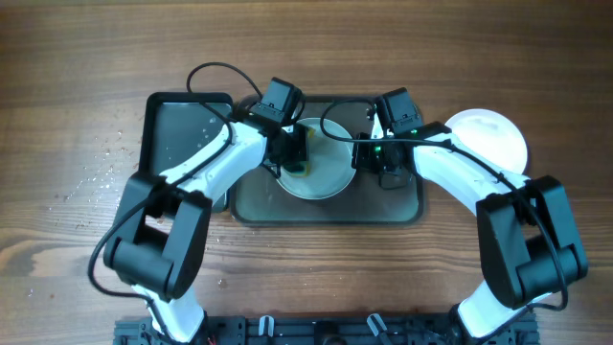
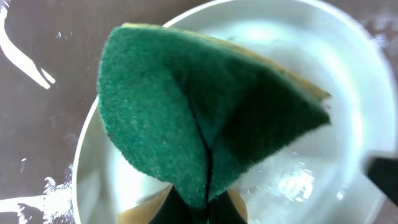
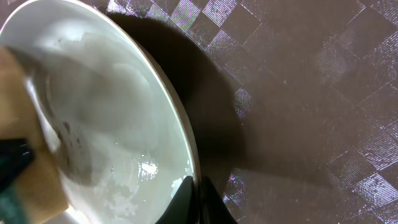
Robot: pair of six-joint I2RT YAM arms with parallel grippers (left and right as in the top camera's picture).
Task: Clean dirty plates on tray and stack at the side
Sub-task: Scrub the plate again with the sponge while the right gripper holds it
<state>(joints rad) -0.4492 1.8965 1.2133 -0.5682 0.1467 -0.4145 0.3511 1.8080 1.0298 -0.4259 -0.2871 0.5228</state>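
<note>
One white plate [image 1: 326, 172] lies tilted on the brown-grey tray [image 1: 326, 215], wet, with faint smudges inside. My left gripper [image 1: 295, 158] is shut on a folded green sponge [image 2: 199, 112] that presses onto the plate [image 2: 354, 106]; in the left wrist view the gripper [image 2: 205, 208] shows at the bottom edge. My right gripper [image 1: 369, 158] is shut on the plate's right rim. In the right wrist view the gripper [image 3: 198, 200] pinches that rim, with the plate [image 3: 112, 106] raised off the tray [image 3: 311, 93]. A second white plate [image 1: 493, 134] rests on the table at the right.
A smaller black tray [image 1: 177, 134], wet with droplets, adjoins the big tray on the left. Water drops speckle the wooden table [image 1: 96, 163] further left. Both arms reach in over the tray from the near side.
</note>
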